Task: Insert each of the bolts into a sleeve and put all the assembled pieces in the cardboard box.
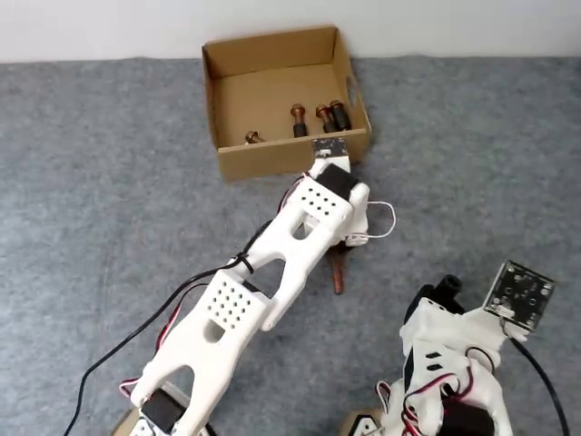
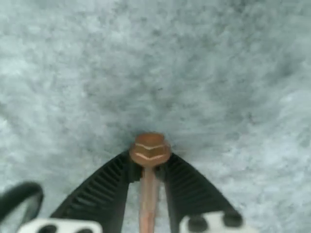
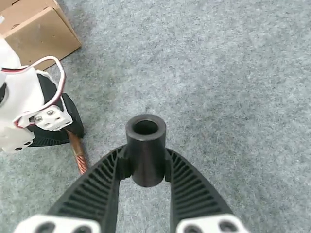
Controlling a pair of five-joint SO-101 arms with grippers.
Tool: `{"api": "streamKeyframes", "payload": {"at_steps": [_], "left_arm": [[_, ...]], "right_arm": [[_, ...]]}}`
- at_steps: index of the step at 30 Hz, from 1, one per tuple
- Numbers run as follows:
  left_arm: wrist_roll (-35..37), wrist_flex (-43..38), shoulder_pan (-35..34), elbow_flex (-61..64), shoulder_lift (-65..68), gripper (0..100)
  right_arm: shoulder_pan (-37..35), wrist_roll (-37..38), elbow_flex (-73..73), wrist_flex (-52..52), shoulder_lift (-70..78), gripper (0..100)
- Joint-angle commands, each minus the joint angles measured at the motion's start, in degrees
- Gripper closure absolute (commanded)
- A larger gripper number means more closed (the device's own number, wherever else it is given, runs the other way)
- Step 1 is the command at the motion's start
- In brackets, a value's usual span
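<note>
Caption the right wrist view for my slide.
Right gripper shut on a black sleeve; left gripper holding a copper bolt nearby.

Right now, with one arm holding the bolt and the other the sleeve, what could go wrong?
The bolt is pinched just under its head by the left end effector, so it could swivel or slip when pushed. The sleeve in the right end effector has a narrow hole; a slightly off aim might jam the bolt on its rim or knock either piece loose.
</note>
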Motion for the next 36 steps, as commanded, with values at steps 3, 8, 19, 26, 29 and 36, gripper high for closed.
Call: {"api": "streamKeyframes", "payload": {"at_steps": [3,8,19,26,29,36], "left_arm": [[-0.4,2.7,-0.4,-3.5,0.5,100],[-1.7,3.1,-0.6,-7.4,-0.4,100],[-10.9,3.1,-1.5,2.7,-20.2,100],[-13.4,2.8,-1.1,21.5,-38.3,100],[-14.6,2.8,-1.6,27.8,-46.2,100],[-15.4,-2.0,-1.5,42.0,-62.6,100]], "right_arm": [[0.4,0.6,-0.4,-1.5,-0.4,99.1],[0.4,0.6,-0.4,-1.5,-0.4,99.1],[0.2,0.6,-0.7,-1.3,-0.6,99.1],[-1.4,0.5,-1.6,-0.9,-0.6,99.1],[-3.8,0.5,-1.7,-0.9,-0.6,99.1],[-5.8,0.5,-1.8,-1.0,-0.6,99.1]]}}
